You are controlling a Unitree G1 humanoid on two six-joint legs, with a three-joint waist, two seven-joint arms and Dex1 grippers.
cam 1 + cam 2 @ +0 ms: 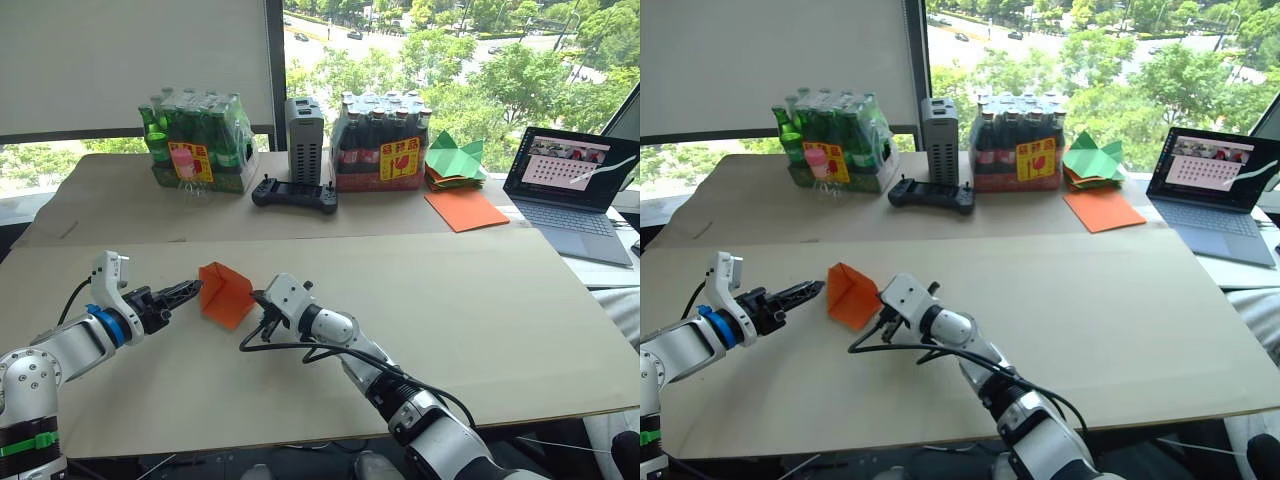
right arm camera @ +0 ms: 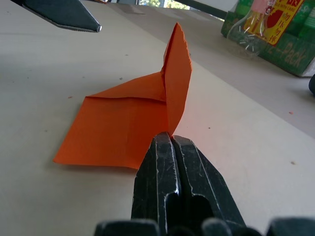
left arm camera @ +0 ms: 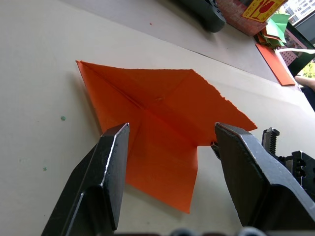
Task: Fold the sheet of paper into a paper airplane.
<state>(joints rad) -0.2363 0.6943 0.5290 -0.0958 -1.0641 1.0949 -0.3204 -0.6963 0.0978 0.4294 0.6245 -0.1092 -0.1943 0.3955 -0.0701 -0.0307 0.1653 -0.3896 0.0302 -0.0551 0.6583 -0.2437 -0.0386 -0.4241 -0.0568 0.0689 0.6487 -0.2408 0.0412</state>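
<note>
The sheet of paper [image 1: 225,294] lay near the tabletop's [image 1: 480,300] front-left part, one flap standing upright. The right gripper's [image 2: 171,139] fingers pinched that flap's edge; the left gripper's [image 3: 170,147] fingers were spread beside the sheet.

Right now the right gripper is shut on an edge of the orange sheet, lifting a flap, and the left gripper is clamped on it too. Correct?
Not quite. The left gripper is open: the left wrist view shows its fingers spread either side of the sheet of paper, not clamping it. The right gripper is indeed shut on an edge, with a flap raised.
</note>
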